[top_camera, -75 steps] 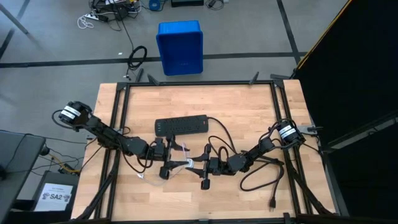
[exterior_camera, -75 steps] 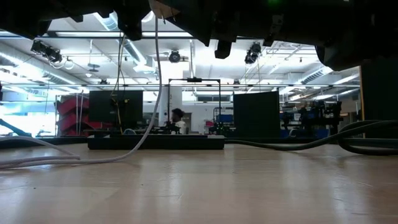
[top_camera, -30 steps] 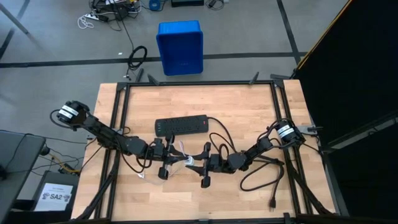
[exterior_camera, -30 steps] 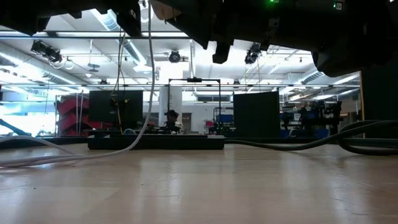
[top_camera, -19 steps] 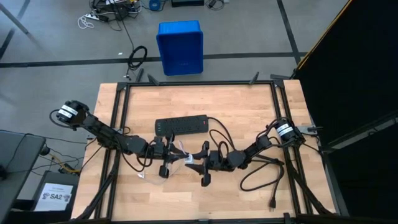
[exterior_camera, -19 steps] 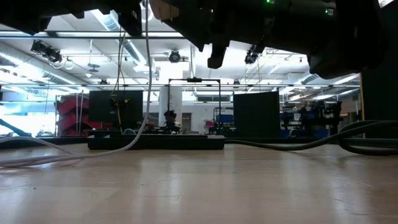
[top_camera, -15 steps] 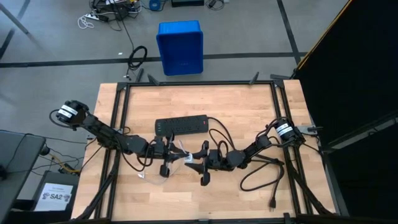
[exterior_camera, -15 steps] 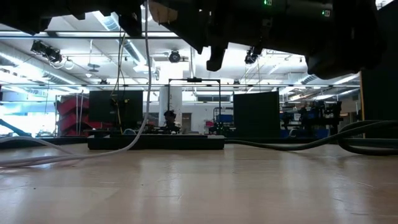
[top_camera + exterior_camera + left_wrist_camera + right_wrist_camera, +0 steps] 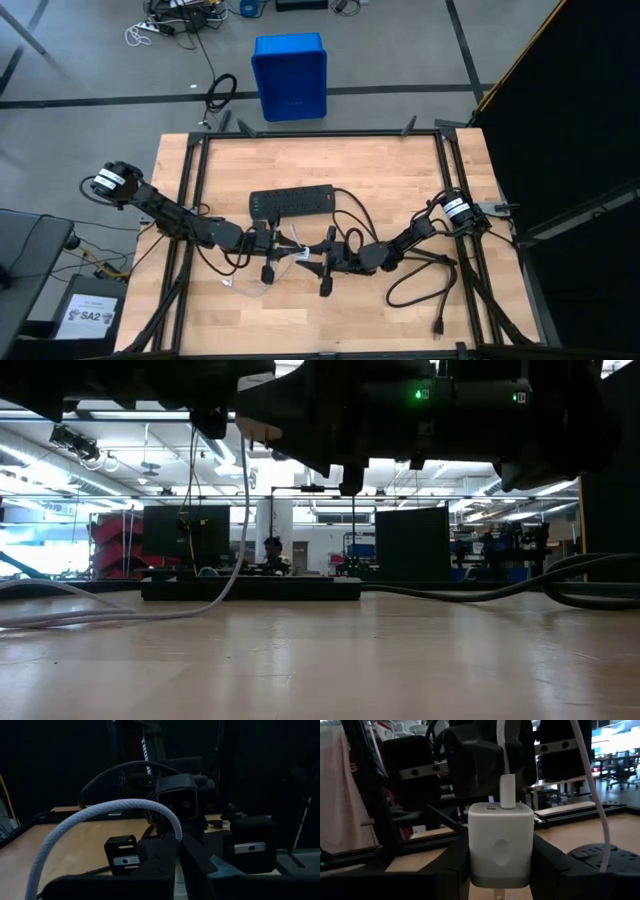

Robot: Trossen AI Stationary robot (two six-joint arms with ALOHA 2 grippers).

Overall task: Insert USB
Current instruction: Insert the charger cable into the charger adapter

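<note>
usb plug (image 9: 507, 790) touching white adapter (image 9: 500, 847), grippers facing

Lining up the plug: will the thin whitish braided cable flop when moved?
Probably floppy: the thin whitish braided cable arcs loosely behind the shut left end effector. Likely light: it hangs slack to the wooden table.

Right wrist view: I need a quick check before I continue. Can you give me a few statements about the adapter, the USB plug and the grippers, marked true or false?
1. The right gripper holds the white cube adapter. True.
2. The USB plug is at the adapter's top face. True.
3. The left gripper is open and empty. False: it is shut on the USB cable.
4. The adapter is plugged into the black power strip. False: it is held apart from the strip.
</note>
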